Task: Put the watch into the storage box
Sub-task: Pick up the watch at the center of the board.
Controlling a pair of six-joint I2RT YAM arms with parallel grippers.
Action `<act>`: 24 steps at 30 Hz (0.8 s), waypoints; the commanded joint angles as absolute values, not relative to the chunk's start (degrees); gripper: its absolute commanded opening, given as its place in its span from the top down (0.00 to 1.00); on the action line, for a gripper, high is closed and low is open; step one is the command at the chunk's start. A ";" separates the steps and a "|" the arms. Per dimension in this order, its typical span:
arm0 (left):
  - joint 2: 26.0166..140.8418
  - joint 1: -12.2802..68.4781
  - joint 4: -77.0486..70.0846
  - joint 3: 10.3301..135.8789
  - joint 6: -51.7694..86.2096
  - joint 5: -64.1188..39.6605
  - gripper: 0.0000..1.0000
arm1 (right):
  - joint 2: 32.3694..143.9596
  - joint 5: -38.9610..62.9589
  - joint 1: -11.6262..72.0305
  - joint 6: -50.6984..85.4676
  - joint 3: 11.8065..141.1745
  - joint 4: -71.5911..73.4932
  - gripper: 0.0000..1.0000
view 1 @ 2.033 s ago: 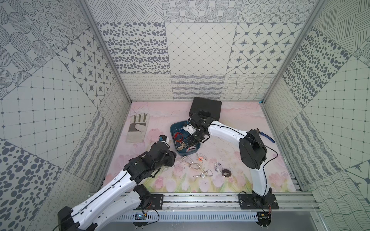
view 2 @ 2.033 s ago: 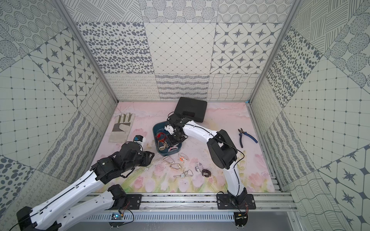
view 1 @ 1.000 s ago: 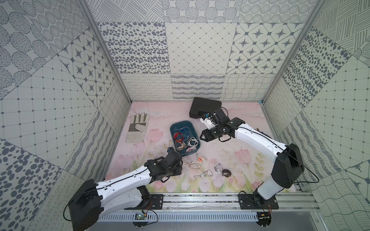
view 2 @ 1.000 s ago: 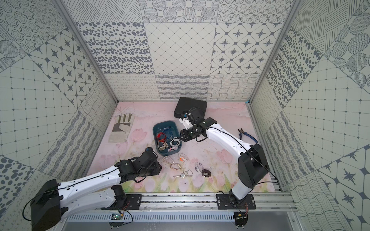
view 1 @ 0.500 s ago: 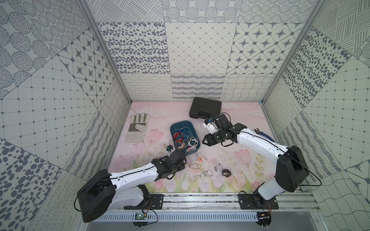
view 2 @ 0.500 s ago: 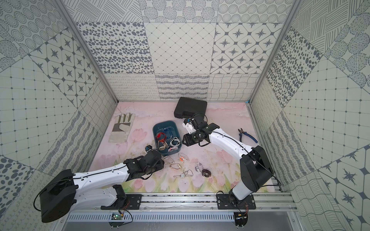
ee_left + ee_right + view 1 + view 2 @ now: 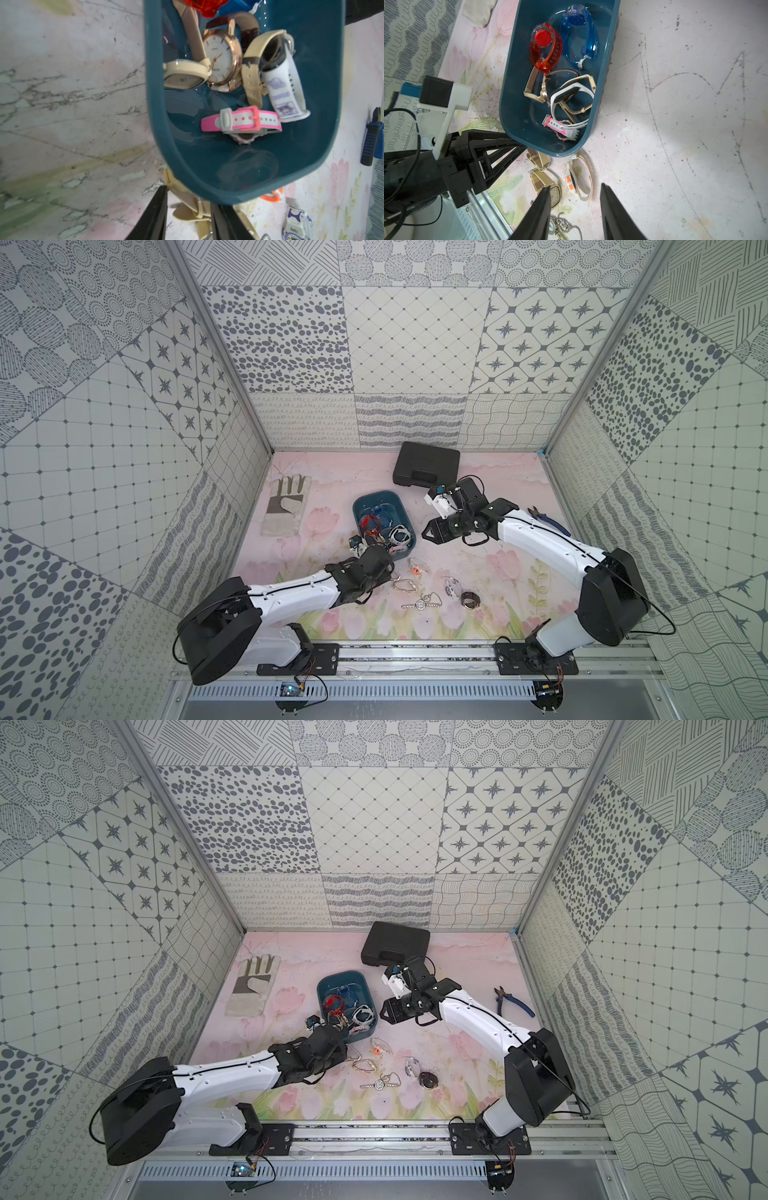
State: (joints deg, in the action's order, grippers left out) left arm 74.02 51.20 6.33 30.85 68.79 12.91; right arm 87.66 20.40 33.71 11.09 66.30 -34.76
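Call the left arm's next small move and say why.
Likely close the left fingers on the beige-strap watch. In the left wrist view its strap lies between them, just outside the rounded end of the storage box, and they do not look clamped yet. The right fingers stand open and empty, so nothing contests the pick.

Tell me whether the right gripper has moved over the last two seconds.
Yes: the right gripper has withdrawn from over the storage box to beside its right wall.
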 commanded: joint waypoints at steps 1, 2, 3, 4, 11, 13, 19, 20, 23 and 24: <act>75.47 49.91 5.51 32.01 67.54 10.58 0.63 | 86.13 20.57 33.19 10.43 65.83 -32.87 0.57; 75.63 49.59 5.63 31.72 67.43 10.03 0.63 | 86.05 20.65 33.13 10.33 65.75 -32.87 0.57; 75.59 49.41 5.70 31.48 67.38 9.54 0.63 | 86.04 20.57 33.07 10.41 65.77 -32.87 0.57; 75.56 49.36 5.66 31.31 67.39 9.04 0.63 | 86.01 20.57 33.06 10.32 65.83 -32.95 0.57; 78.39 49.09 5.37 32.56 66.08 5.98 0.65 | 85.43 20.07 32.70 10.11 65.40 -32.78 0.57; 79.31 49.04 5.31 32.69 66.08 5.25 0.67 | 85.45 19.89 32.70 10.17 65.30 -32.96 0.57; 77.72 49.49 5.64 31.44 66.88 4.56 0.65 | 85.22 19.70 32.52 9.87 64.89 -32.95 0.57; 77.10 49.78 5.35 31.06 67.02 4.80 0.64 | 85.14 19.60 32.51 9.84 64.86 -32.87 0.57; 75.65 50.54 5.43 30.42 67.73 5.23 0.62 | 85.14 19.55 32.35 9.77 64.86 -32.79 0.57; 75.17 50.86 5.57 30.33 67.87 5.32 0.61 | 85.12 19.60 32.34 9.68 64.79 -32.70 0.57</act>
State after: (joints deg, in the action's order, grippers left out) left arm 76.73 49.95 2.57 31.18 67.94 6.26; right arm 87.26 20.05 32.64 10.72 65.39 -34.54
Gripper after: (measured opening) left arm 0.386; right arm 0.432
